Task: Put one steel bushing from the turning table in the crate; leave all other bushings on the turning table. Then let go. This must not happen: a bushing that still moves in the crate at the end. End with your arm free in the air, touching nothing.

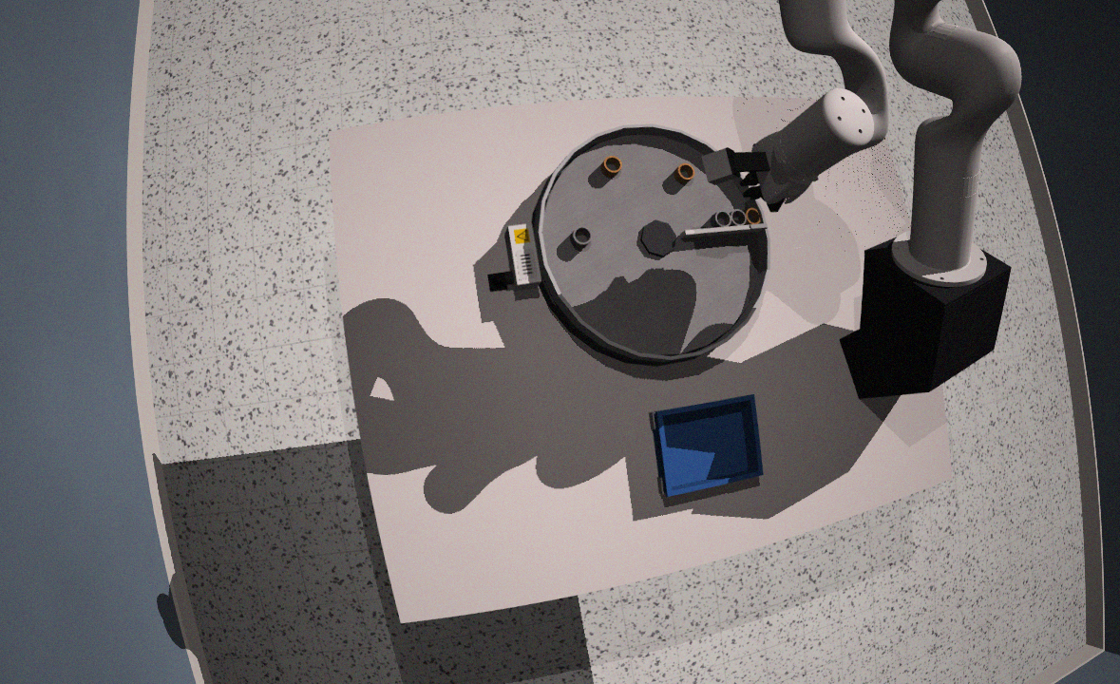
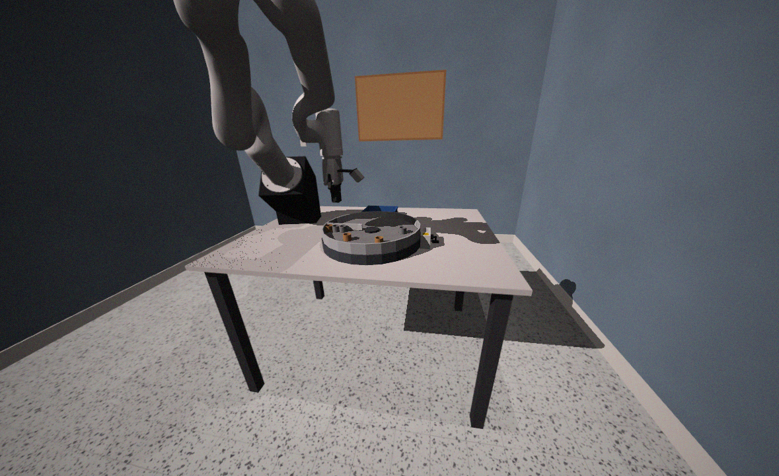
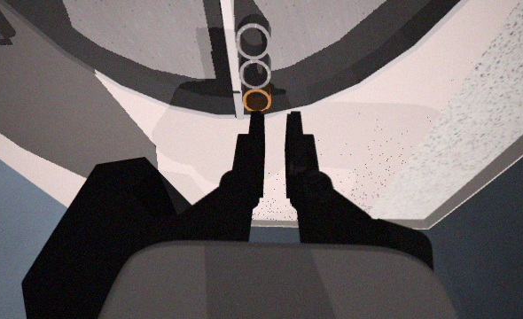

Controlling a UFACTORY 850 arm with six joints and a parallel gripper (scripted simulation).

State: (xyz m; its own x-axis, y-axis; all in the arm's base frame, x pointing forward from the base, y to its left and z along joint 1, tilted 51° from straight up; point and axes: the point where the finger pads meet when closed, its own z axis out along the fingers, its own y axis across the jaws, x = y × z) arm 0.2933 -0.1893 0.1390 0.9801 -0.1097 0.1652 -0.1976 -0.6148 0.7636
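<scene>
Writing on the small white plate (image 1: 523, 252) at the turning table's (image 1: 565, 293) left rim is too small to read; only its yellow warning triangle shows. The wrist view shows the gripper (image 3: 275, 116), its fingers nearly together with nothing between them, hanging above the table's right edge. Just beyond it an orange bushing (image 3: 257, 100) and two steel bushings (image 3: 254, 73) are lined up against a pale bar (image 1: 721, 229). The top view shows the blue crate (image 1: 706, 443) nearer, well apart, plus another steel bushing (image 1: 581, 236) and two orange ones (image 1: 612, 163).
</scene>
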